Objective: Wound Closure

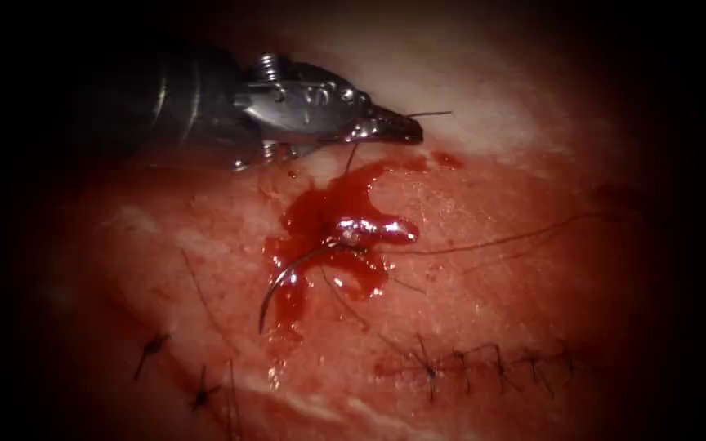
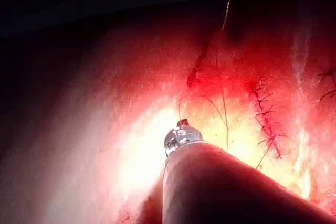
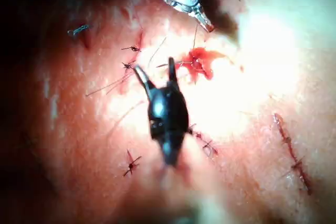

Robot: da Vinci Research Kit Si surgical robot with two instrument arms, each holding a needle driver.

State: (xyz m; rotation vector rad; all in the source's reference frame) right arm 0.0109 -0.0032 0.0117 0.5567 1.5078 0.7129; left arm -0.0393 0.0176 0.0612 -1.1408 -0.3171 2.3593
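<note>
L tool [image 1: 402, 128] came in from upper left, jaws together, clamped on thread [image 1: 351, 157] running down into red fluid [image 1: 328, 214]. Needle [image 1: 286, 282] lay free on tissue [image 1: 533, 302] in fluid pool, held by neither tool; cannot tell if tip in tissue. R tool [image 3: 156, 77] seen in R wrist view, jaws apart, holding nothing. Stitched cut [image 1: 484, 357] lay below and right of needle.
</note>
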